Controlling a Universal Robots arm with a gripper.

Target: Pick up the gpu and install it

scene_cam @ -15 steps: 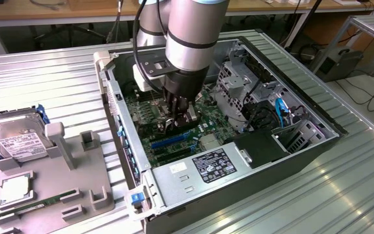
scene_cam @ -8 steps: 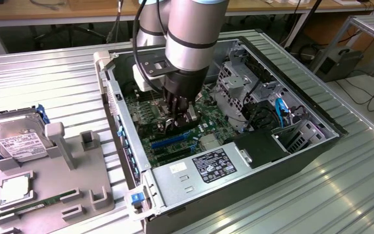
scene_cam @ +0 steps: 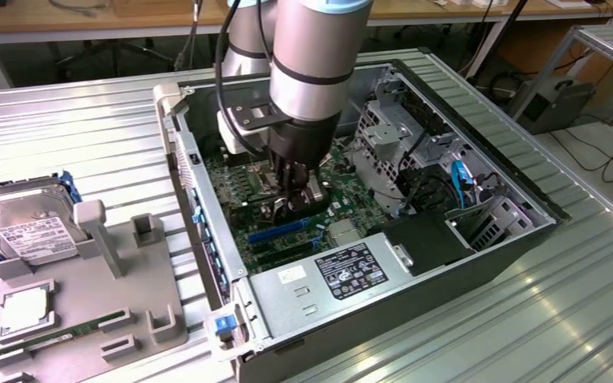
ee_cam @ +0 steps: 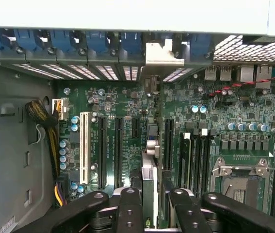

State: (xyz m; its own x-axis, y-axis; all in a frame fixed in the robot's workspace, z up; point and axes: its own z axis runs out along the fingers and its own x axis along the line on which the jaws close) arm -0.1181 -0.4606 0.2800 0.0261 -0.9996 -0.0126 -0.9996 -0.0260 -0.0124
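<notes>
My gripper [scene_cam: 297,206] reaches down inside the open computer case [scene_cam: 520,239], low over the green motherboard [scene_cam: 338,187]. It is shut on the gpu [ee_cam: 148,187], a thin dark card seen edge-on between the black fingers [ee_cam: 130,206] in the wrist view. The card stands on edge along a black expansion slot [ee_cam: 168,141]. Its silvery end bracket [ee_cam: 159,52] sits against the case's rear slot openings. Whether the card's edge is seated in the slot is hidden. In the exterior view the gpu [scene_cam: 283,214] is a dark plate below the fingers, near the blue slots [scene_cam: 278,233].
A grey fixture [scene_cam: 125,319] at the exterior view's left carries a silver hard drive [scene_cam: 25,231] and a green memory stick [scene_cam: 57,335]. Inside the case are the power supply [scene_cam: 338,271], a drive cage [scene_cam: 392,128], blue cables [scene_cam: 461,179], a white slot [ee_cam: 84,145] and the CPU socket [ee_cam: 239,179].
</notes>
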